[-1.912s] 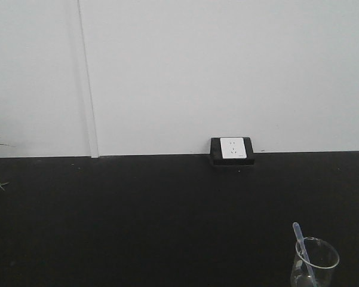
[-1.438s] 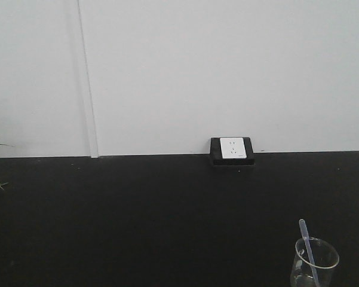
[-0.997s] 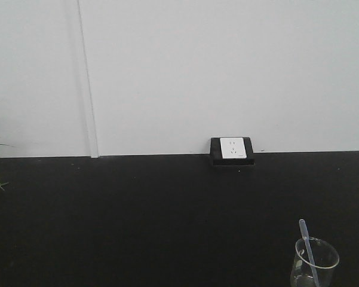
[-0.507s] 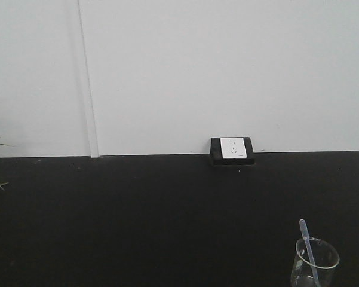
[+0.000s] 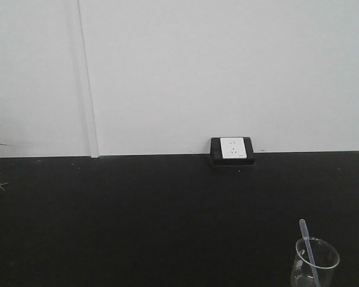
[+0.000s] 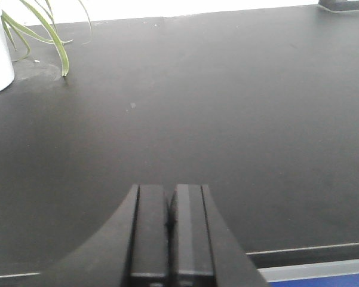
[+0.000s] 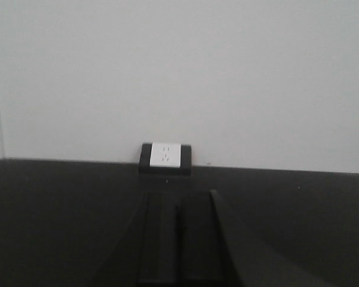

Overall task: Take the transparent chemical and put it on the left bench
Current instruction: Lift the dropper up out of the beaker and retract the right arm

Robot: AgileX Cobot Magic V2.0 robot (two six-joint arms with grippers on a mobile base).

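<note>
The clear pipette (image 5: 306, 245) is leaning inside the glass beaker (image 5: 315, 266), low right in the front view, on the black benchtop (image 5: 137, 221). The left gripper (image 6: 170, 221) is hovering over the benchtop, fingers clenched on nothing. The right gripper (image 7: 178, 239) is pointing at the wall socket (image 7: 165, 154), fingers clenched together.

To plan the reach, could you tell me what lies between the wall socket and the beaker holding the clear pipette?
In the front-facing view, only bare black benchtop lies between the wall socket and the beaker holding the pipette.
</note>
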